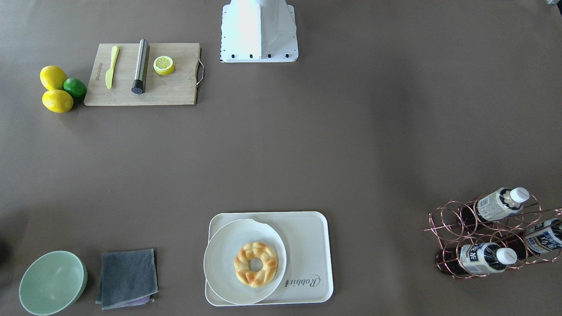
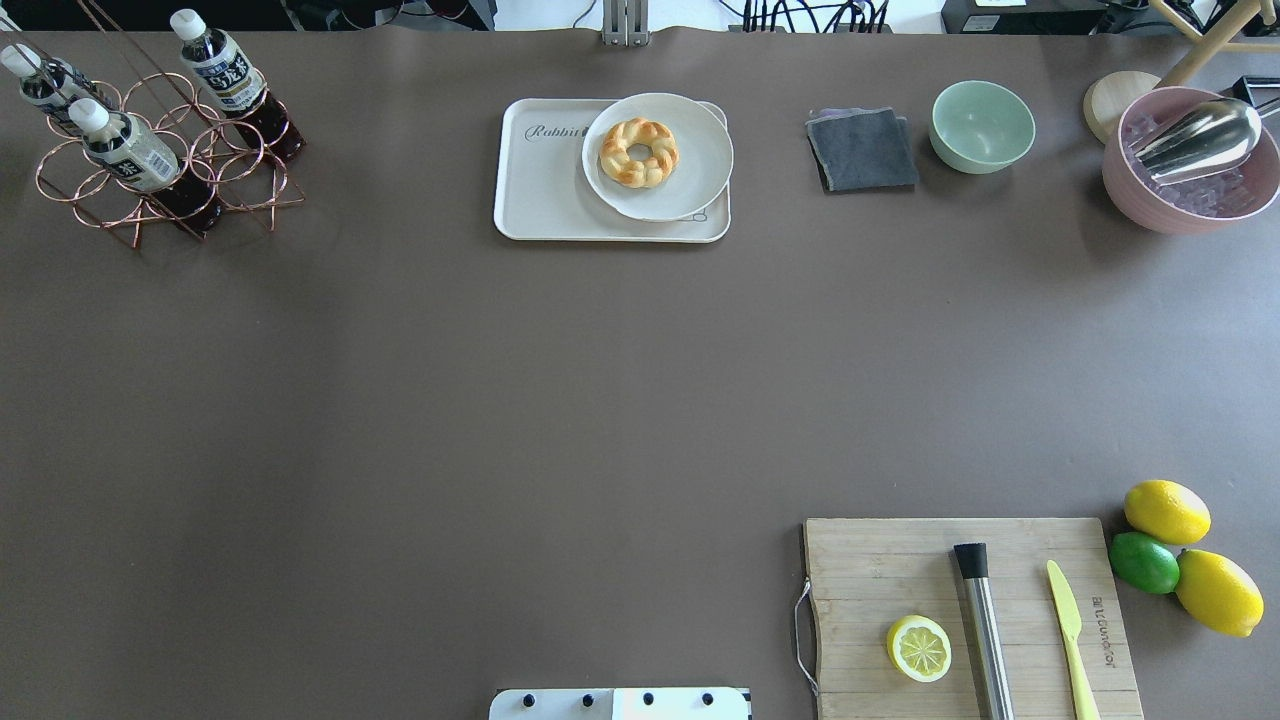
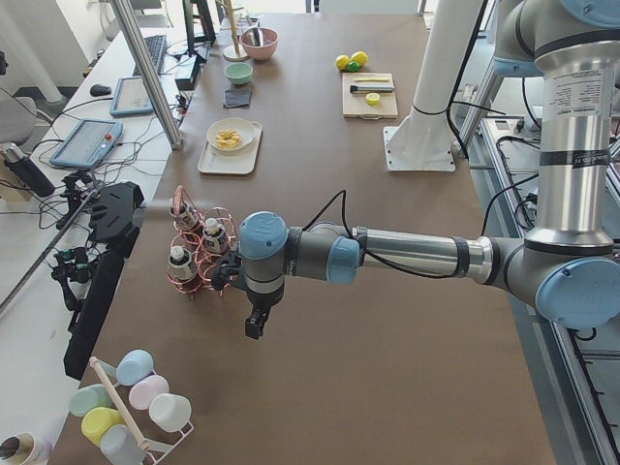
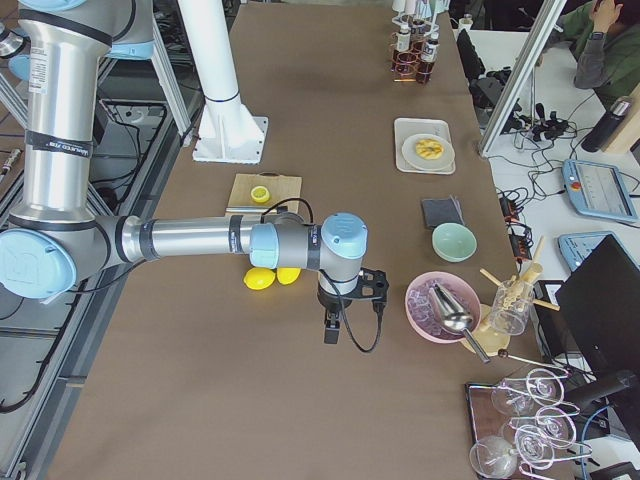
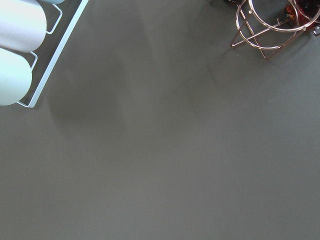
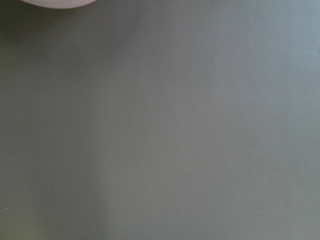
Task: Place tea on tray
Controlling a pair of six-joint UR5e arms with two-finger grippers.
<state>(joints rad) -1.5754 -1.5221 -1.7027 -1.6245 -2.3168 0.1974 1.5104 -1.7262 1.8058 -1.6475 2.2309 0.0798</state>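
Tea bottles [image 1: 496, 205] rest racked on the brown table [image 1: 281, 153].

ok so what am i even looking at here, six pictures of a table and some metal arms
Two robot arms share one brown table. Two pictures look down from above, from opposite sides; two come from the table's ends; two from wrist cameras, showing mostly bare table. The left gripper hangs near a copper rack with three tea bottles; the right gripper near a pink bowl. Nothing visible is held. The tray carries a plate with a ring pastry.
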